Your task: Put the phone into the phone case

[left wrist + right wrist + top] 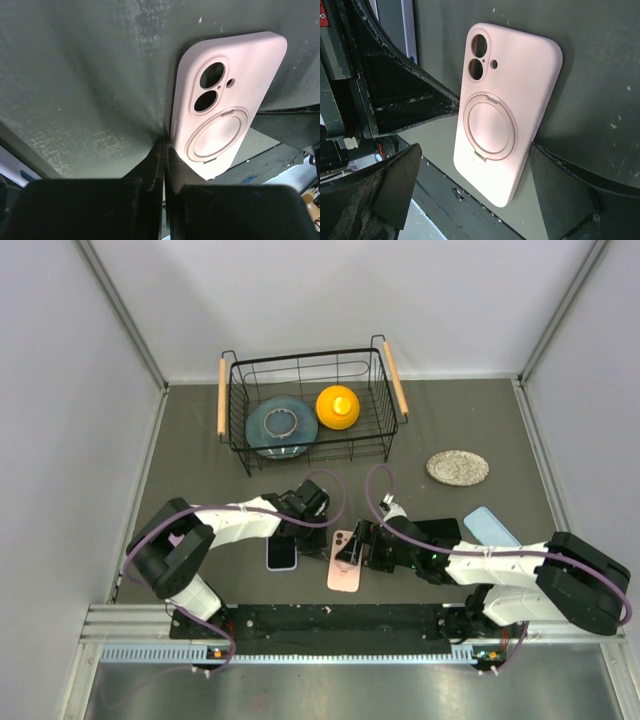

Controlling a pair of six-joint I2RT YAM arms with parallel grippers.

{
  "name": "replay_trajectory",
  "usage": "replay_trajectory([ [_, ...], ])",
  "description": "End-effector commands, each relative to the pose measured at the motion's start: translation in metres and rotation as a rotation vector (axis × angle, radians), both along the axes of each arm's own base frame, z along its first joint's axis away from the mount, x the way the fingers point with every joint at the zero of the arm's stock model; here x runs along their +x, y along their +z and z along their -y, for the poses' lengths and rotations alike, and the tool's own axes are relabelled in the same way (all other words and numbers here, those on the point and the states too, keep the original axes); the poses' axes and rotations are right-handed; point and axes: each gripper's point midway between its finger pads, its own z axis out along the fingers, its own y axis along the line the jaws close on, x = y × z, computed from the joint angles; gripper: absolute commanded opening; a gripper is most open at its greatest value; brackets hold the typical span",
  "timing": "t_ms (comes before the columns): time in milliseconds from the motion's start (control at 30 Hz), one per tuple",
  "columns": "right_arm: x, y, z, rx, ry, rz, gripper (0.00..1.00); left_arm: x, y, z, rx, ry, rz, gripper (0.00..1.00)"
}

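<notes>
The pink phone case (345,562) lies back side up on the dark table, its ring stand facing up. It also shows in the left wrist view (225,105) and in the right wrist view (505,110). The phone (282,554) lies screen up just left of the case, apart from it. My left gripper (322,543) (165,146) is shut and empty, its tips touching the case's left edge beside the ring stand. My right gripper (360,552) (475,150) is open, with one finger above the case and the other at its right edge.
A black wire basket (240,415) at the back holds a blue plate (278,426) and a yellow object (338,406). A speckled dish (457,467) lies at the right. A light blue flat item (490,528) lies by the right arm.
</notes>
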Motion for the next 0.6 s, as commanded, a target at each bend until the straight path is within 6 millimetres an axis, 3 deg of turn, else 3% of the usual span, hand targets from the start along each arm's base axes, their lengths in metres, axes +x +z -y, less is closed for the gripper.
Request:
replay_trajectory([
  [0, 0.007, 0.027, -0.018, 0.119, -0.002, 0.055, 0.88, -0.012, -0.013, 0.01, -0.022, -0.028, -0.04, 0.0],
  [200, 0.005, 0.054, -0.015, 0.256, -0.002, 0.138, 0.86, -0.015, -0.01, 0.016, -0.053, -0.028, -0.042, 0.0],
  [233, 0.006, 0.074, -0.017, 0.321, 0.004, 0.186, 0.84, -0.016, -0.009, 0.018, -0.06, -0.035, -0.045, 0.0],
  [333, 0.003, 0.094, -0.012, 0.367, 0.02, 0.254, 0.81, -0.017, -0.006, 0.024, -0.075, -0.05, -0.053, 0.0],
  [433, -0.003, 0.097, -0.008, 0.388, 0.044, 0.266, 0.81, -0.023, -0.005, 0.027, -0.076, -0.058, -0.055, 0.0],
  [467, -0.004, 0.106, -0.008, 0.427, 0.046, 0.284, 0.8, -0.024, -0.005, 0.029, -0.079, -0.06, -0.054, 0.0],
  [567, -0.008, 0.1, -0.007, 0.438, 0.056, 0.267, 0.79, -0.026, -0.004, 0.032, -0.09, -0.06, -0.057, 0.0],
])
